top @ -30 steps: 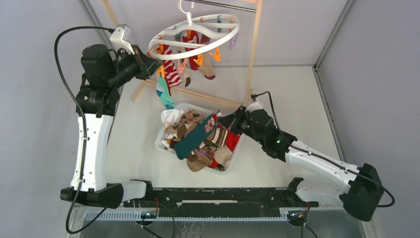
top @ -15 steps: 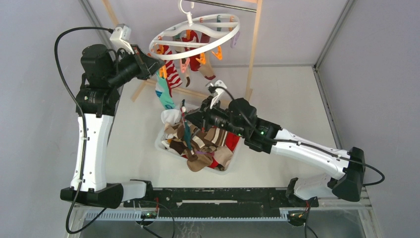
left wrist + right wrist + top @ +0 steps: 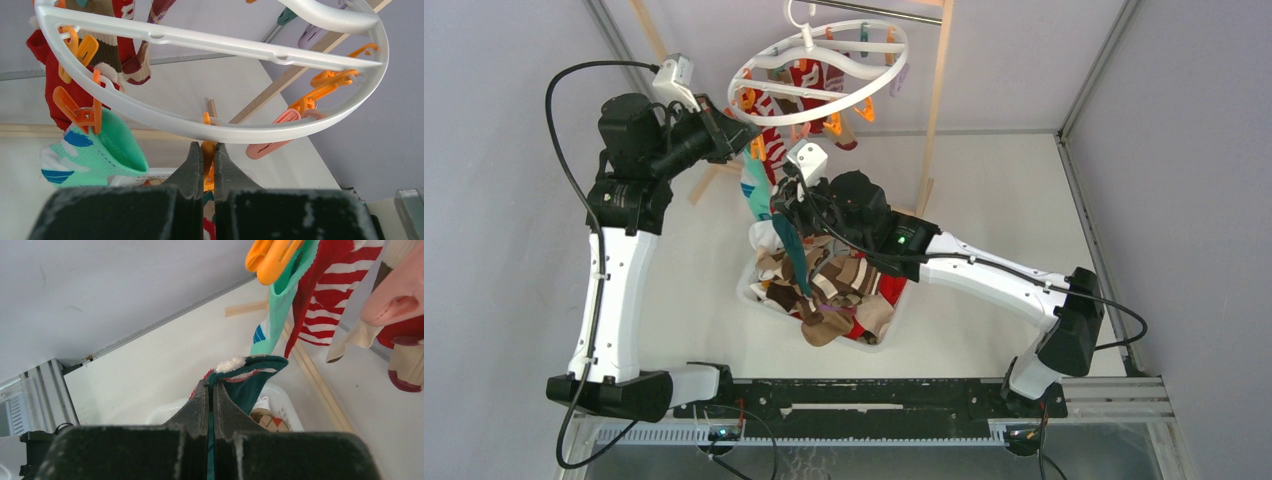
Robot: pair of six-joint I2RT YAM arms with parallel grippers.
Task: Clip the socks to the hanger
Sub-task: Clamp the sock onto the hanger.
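The white ring hanger (image 3: pixel 808 44) hangs at the back with several socks clipped under it. My left gripper (image 3: pixel 742 135) is shut on an orange peg (image 3: pixel 206 160) under the hanger's near rim (image 3: pixel 240 132). A mint-teal sock (image 3: pixel 100 150) hangs on the peg to its left. My right gripper (image 3: pixel 782 205) is shut on the cuff of a dark green sock (image 3: pixel 260 372), which dangles (image 3: pixel 796 255) over the tub just below the left gripper. In the right wrist view, the right gripper (image 3: pixel 210 385) is below the mint sock (image 3: pixel 272 315) and a red-striped sock (image 3: pixel 320 305).
The translucent white tub (image 3: pixel 749 290) holds a heap of loose socks (image 3: pixel 844 290) in the middle of the table. The wooden pole frame (image 3: pixel 936 110) stands behind it and carries the hanger. Free pink and orange pegs (image 3: pixel 280 145) hang on the ring's right side.
My right arm has lifted the dark green sock out of the tub and carried it left and up towards the hanger. My left gripper has stayed shut on the orange peg.
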